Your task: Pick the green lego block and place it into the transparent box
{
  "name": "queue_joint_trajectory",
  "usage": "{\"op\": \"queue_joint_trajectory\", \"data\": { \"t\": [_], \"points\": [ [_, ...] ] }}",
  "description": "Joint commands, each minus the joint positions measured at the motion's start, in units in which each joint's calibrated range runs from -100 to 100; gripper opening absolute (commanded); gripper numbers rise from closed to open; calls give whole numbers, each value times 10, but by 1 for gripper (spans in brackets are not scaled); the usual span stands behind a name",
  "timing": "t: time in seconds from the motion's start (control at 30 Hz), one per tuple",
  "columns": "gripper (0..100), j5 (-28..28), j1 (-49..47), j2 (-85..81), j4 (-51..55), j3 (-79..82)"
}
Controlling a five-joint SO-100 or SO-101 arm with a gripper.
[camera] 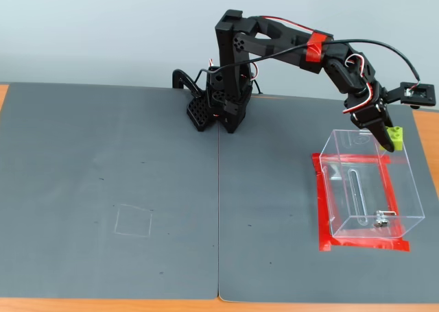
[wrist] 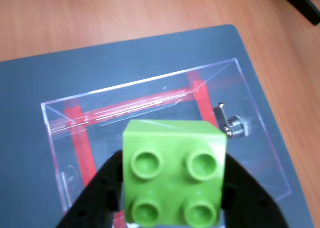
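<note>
The green lego block (wrist: 173, 174) is lime green with four round studs, held between my black fingers (wrist: 100, 193) in the wrist view. My gripper (wrist: 172, 198) is shut on it. In the fixed view the gripper (camera: 389, 142) holds the block (camera: 395, 137) just above the far right top edge of the transparent box (camera: 367, 185). The box (wrist: 150, 92) has clear walls, a slot and a small metal latch (wrist: 234, 125), and sits below the block on a red tape outline (camera: 363, 244).
The box stands at the right of the grey mat (camera: 137, 188). The arm's base (camera: 216, 110) is at the mat's far middle. A faint square outline (camera: 134, 221) marks the mat's left half. Orange table (wrist: 100, 17) shows beyond the mat.
</note>
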Motion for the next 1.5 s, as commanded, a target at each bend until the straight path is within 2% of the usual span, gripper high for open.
{"op": "queue_joint_trajectory", "data": {
  "t": [0.0,0.13,0.7,0.97,1.07,1.27,1.47],
  "points": [
    [20,0,9,-3,-8,-31],
    [24,2,10,-3,-8,-28],
    [24,0,3,-15,-3,-23],
    [24,0,35,-110,-6,38],
    [20,0,59,-171,-9,94],
    [3,3,115,-303,-3,208],
    [2,4,203,-417,-2,295]
  ]
}}
